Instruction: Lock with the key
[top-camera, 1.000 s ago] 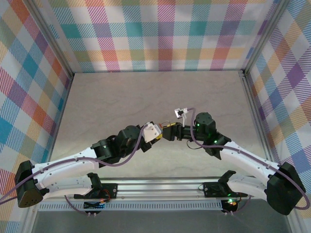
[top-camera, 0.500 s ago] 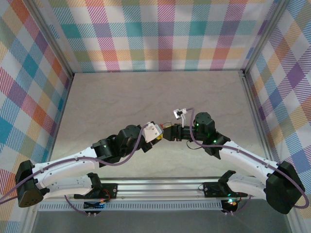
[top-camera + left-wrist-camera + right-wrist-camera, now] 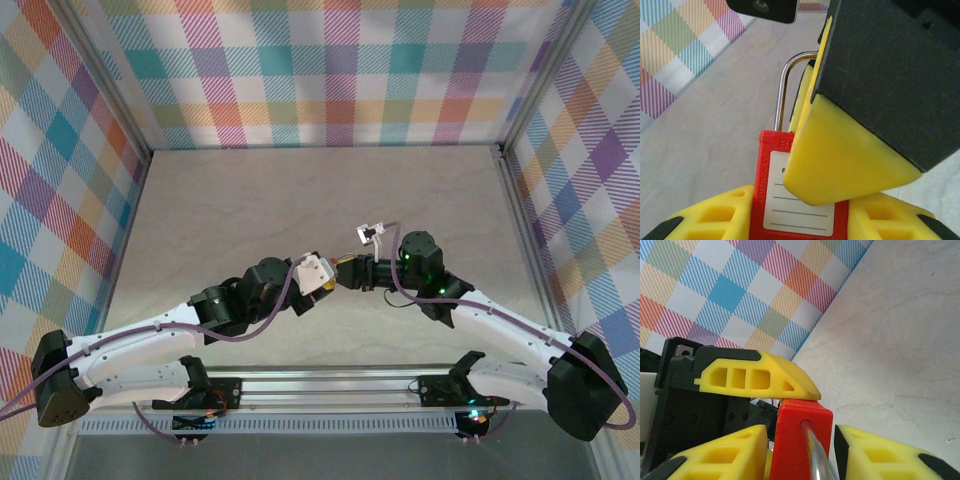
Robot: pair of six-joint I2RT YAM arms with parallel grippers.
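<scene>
Two grippers meet on one red padlock, over the middle of the table. From the padlock's left, the left gripper pinches its body between yellow fingers, with the label facing that wrist camera and the steel shackle pointing away from them. From its right, the right gripper straddles the body. One finger touches and a sliver shows at the other, so I cannot tell if it is clamped. Beyond the padlock, open tabletop runs to the plaid walls. On the near side both arms crowd in.
</scene>
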